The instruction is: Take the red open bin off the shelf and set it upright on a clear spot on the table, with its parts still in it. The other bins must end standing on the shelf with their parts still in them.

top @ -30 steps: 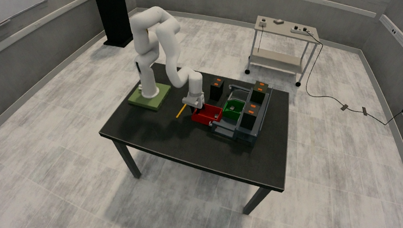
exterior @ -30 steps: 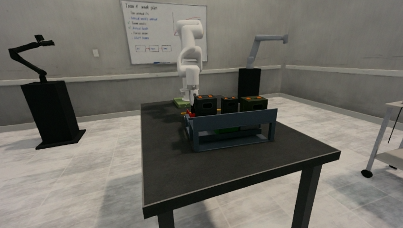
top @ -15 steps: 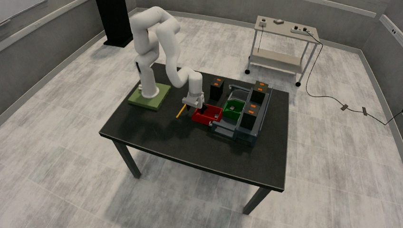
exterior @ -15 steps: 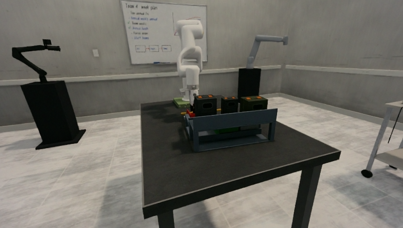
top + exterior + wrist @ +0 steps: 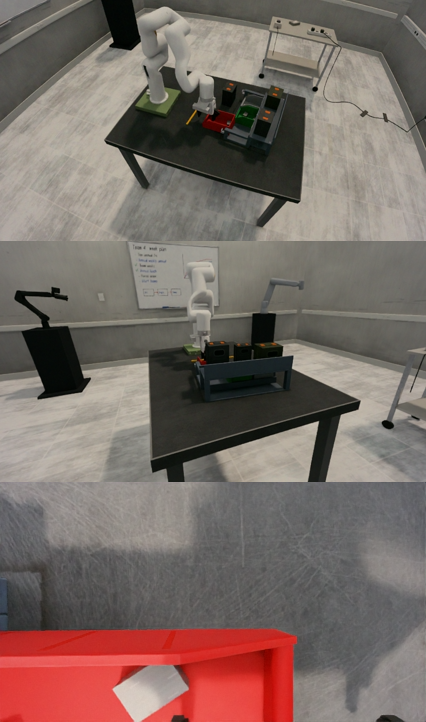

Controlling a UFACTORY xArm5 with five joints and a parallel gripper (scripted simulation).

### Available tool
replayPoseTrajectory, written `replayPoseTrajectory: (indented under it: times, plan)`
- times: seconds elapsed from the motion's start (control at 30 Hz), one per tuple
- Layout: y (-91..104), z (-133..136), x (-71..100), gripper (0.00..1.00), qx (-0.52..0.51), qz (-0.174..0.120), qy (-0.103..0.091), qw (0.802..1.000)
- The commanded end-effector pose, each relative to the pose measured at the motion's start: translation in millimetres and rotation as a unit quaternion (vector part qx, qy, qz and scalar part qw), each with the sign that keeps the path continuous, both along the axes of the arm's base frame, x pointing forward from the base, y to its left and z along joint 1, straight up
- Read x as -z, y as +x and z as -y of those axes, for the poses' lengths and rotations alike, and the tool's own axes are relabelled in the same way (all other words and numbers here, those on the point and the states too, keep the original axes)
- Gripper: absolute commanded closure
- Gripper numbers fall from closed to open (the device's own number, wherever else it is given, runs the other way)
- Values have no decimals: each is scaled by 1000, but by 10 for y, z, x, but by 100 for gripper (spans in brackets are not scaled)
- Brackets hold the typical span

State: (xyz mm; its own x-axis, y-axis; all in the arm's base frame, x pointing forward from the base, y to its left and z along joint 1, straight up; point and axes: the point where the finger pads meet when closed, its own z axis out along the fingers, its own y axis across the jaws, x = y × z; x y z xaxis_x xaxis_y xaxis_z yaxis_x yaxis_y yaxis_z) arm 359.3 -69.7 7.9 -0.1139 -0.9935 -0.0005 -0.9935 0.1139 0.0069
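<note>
The red open bin (image 5: pixel 218 120) stands upright on the table, right beside the blue-grey shelf (image 5: pixel 256 119). A grey part (image 5: pixel 150 691) lies inside it. My gripper (image 5: pixel 209 114) is open, low over the bin's end farthest from the shelf. In the wrist view its fingertips stand on either side of the bin's end wall (image 5: pixel 280 679), apart from it. The green open bin (image 5: pixel 248 116) sits on the shelf with a grey part in it. In the exterior view only a corner of the red bin (image 5: pixel 201 361) shows.
Two dark closed bins (image 5: pixel 274 97) (image 5: pixel 264 122) stand on the shelf's upper level. A third dark bin (image 5: pixel 229 94) stands on the table behind the red bin. A yellow stick (image 5: pixel 191 117) lies left of the gripper. The arm's green base (image 5: pixel 158 101) is at the table's far left.
</note>
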Motion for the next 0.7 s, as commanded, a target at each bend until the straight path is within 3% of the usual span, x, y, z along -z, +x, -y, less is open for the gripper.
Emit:
replayPoseTrajectory:
  times: [0.0, 0.67]
  plan:
    - [13, 3, -10, 0, 0, 2, 0, 1000]
    - [14, 3, -69, 0, 0, 1, -1, 1000]
